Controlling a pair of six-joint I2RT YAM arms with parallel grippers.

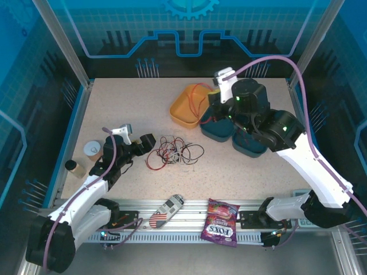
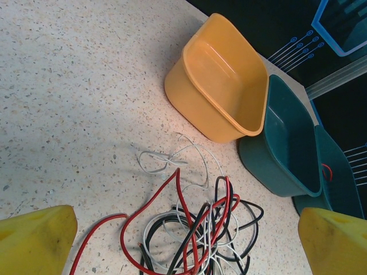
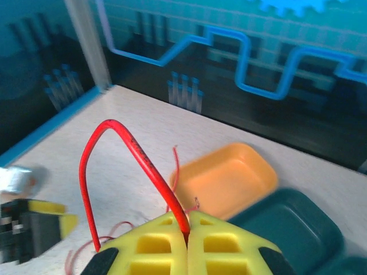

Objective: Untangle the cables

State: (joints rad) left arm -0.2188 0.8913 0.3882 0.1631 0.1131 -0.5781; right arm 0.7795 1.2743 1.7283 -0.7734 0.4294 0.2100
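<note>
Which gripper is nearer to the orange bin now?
Right. The right gripper hangs close by the orange bin, shut on the red cable; the left gripper is well away, open beside the cable tangle.

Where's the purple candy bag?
In the top view, the purple candy bag lies on the metal rail at the table's near edge, between the two arm bases, just right of a small grey device.

Red cable (image 3: 143,160) in end effector (image 3: 187,234)
</note>
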